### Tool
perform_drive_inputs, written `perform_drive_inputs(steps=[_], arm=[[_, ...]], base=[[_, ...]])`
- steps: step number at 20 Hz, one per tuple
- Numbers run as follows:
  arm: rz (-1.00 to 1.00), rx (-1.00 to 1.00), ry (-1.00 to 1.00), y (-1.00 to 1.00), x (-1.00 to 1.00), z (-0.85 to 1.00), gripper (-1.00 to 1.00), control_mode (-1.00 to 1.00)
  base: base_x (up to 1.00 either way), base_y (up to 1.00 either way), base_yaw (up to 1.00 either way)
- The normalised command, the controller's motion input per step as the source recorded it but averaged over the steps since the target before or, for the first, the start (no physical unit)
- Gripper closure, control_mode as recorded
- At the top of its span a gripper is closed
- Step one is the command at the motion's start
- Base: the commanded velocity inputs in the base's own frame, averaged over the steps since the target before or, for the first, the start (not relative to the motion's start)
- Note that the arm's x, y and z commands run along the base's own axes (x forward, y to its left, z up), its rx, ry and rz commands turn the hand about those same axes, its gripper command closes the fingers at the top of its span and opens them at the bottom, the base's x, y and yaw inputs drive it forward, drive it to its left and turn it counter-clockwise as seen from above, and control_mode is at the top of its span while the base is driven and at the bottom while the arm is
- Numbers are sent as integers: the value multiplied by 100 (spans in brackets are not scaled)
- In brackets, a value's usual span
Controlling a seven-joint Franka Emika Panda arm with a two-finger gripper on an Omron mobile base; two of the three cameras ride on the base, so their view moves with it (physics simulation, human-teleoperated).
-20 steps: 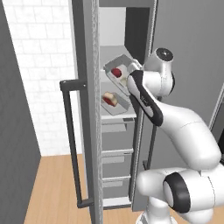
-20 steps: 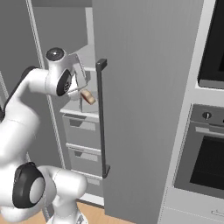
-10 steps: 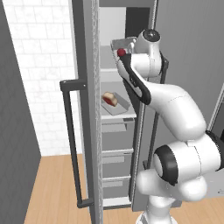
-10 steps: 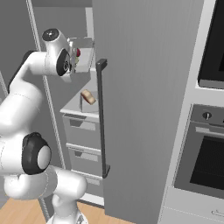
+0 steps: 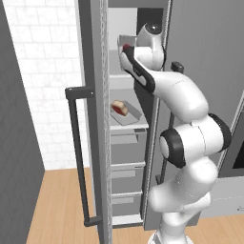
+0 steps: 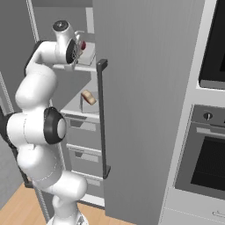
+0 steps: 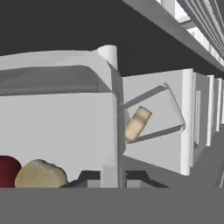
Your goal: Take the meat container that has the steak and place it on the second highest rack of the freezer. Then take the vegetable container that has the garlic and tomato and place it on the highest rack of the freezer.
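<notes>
In the open freezer (image 5: 91, 57), my gripper (image 5: 127, 49) is high up and shut on the rim of the vegetable container (image 6: 89, 53). The tomato (image 6: 83, 45) is in that tray. Close up in the hand view, the vegetable container (image 7: 57, 127) holds the tomato (image 7: 6, 172) and the pale garlic (image 7: 40, 174), and the tray's wall stands between my gripper's (image 7: 112, 177) fingertips. I cannot tell whether the tray rests on the top rack. One rack lower lies the meat container (image 5: 127, 114) with the steak (image 5: 119, 107). They show again as the meat container (image 6: 82, 104) and steak (image 6: 89, 97).
The open freezer door (image 5: 78, 143) with its long dark handle stands left of the arm. The shut door (image 6: 145, 88) with a dark bar handle is at the right. Drawers (image 5: 125, 174) fill the freezer below the racks. A black-windowed wall oven (image 6: 206, 149) is at far right.
My arm has raised the vegetable container from near the meat container's rack up to the top rack and further into the freezer. The meat container has stayed put.
</notes>
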Motion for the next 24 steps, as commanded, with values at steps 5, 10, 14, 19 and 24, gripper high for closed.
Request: perform_drive_inputs(steps=[5, 10, 14, 19, 24], arm=[[-2, 0, 0, 16, 78, 0, 100, -100], [0, 0, 0, 5, 79, -1, 100, -100], [0, 0, -1, 6, 46, -4, -100, -100], [0, 0, -5, 0, -6, 0, -100, -100], [0, 4, -6, -5, -73, 0, -100, -100]], base=[[0, 0, 0], [0, 0, 0], [0, 0, 0], [0, 0, 0], [0, 0, 0]])
